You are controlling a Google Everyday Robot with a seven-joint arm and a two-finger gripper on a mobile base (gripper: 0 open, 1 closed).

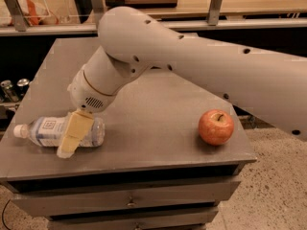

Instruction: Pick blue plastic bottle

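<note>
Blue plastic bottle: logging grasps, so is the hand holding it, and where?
Cannot tell: the hand sits over the body of the blue plastic bottle, lying on the table.

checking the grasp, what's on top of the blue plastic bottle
The tool sits across the blue plastic bottle, covering part of its body; the bottle's far side is hidden.
</note>
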